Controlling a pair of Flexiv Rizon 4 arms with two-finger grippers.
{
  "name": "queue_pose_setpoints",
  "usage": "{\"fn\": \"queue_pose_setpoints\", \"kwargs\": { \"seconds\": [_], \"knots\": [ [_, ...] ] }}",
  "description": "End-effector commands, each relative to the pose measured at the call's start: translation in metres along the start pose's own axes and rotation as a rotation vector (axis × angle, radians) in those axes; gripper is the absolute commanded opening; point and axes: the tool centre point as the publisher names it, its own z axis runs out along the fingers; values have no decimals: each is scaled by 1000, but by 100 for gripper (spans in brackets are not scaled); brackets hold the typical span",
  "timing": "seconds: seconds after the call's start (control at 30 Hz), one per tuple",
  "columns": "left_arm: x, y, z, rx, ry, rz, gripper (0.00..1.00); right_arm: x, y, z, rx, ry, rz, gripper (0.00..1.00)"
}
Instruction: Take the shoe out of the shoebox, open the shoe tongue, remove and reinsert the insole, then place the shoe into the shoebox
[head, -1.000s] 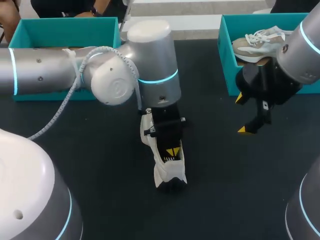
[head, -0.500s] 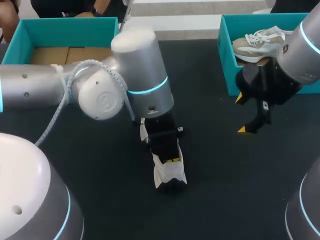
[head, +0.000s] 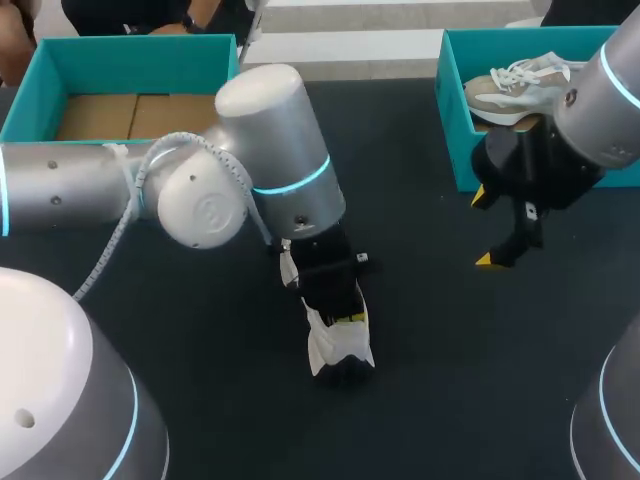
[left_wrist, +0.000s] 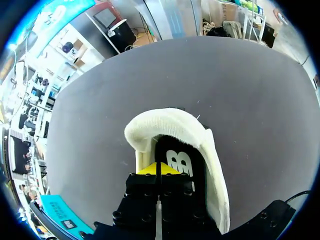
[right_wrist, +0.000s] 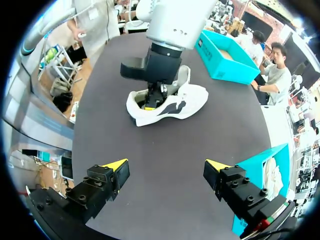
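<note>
White shoe (head: 338, 347) sole-down on dark table (head: 450, 360) | left gripper (left_wrist: 156, 169) inside its opening, fingers pressed together | right gripper (right_wrist: 166, 165) spread wide above table | teal shoeboxes (head: 130, 48) at far corners

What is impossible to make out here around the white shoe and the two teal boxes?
Whether the left gripper holds the black insole of the white knit shoe: left wrist view, its own black body covers the contact; head view, that body and the shoe's white sides do.
The beige laced shoe in the right teal box: head view, partly behind the right arm.
The left teal box, near side: head view, behind the left arm.
</note>
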Motion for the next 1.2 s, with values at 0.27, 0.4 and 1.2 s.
{"fn": "queue_pose_setpoints", "kwargs": {
  "seconds": [0.27,0.4,1.2],
  "knots": [
    [6,0,-7,-34,-58,27,0,0,0,1,1,-1,1,100],
    [6,1,12,-16,-26,31,0,0,0,1,1,-1,1,100],
    [14,5,-46,-148,280,95,0,0,0,1,1,-1,1,100]
  ]
}}
